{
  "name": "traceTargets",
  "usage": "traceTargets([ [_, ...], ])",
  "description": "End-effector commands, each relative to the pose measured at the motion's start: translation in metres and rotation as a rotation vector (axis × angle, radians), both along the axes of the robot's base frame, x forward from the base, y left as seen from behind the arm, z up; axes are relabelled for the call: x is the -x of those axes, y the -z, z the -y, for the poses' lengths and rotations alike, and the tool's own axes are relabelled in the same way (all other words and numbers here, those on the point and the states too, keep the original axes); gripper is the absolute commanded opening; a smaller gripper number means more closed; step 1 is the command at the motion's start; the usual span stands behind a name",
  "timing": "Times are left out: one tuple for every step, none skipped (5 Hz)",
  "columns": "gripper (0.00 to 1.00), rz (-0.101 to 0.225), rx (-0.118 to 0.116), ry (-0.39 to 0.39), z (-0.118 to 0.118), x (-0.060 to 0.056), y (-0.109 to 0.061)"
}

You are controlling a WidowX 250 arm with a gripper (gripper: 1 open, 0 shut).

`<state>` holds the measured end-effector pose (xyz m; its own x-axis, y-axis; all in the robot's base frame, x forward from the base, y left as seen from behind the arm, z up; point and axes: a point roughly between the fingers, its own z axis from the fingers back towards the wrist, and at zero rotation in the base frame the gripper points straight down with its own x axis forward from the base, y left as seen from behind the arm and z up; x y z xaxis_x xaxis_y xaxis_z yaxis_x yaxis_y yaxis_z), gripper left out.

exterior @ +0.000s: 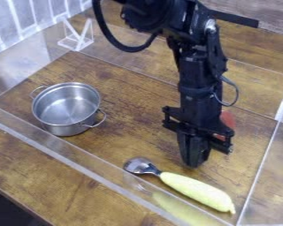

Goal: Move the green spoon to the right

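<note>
The green spoon (194,191) lies flat on the wooden table near the front edge. Its silver bowl (141,166) points left and its yellow-green handle runs down to the right. My gripper (196,157) points straight down just behind the spoon's neck, close to the table. Its dark fingers stand close together and read as one mass, so any gap between them is not visible. Nothing shows between them, and the spoon lies free.
A steel pot (66,108) stands at the left. A small red thing (228,117) peeks out behind the gripper's right side. Clear acrylic walls (79,159) fence the table's front and sides. A clear stand (75,35) sits at the back left.
</note>
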<state>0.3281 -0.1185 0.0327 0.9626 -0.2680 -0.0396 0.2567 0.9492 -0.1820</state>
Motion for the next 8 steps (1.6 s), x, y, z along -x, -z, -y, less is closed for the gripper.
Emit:
traceTargets([
  [1.00,0.086,0.007,0.027,-0.003,-0.012,-0.033],
  [1.00,0.099,-0.049,0.057,0.002,-0.009,-0.043],
  [1.00,0.108,-0.091,-0.005,0.008,-0.014,-0.061],
  [1.00,0.130,-0.134,-0.104,0.023,-0.009,-0.086],
  [1.00,0.160,-0.122,-0.053,0.035,0.004,-0.105],
  [1.00,0.170,-0.120,-0.011,0.038,0.006,-0.102],
  [1.00,0.153,-0.127,-0.062,0.032,-0.003,-0.092],
  [1.00,0.131,-0.135,-0.112,0.025,-0.011,-0.081],
])
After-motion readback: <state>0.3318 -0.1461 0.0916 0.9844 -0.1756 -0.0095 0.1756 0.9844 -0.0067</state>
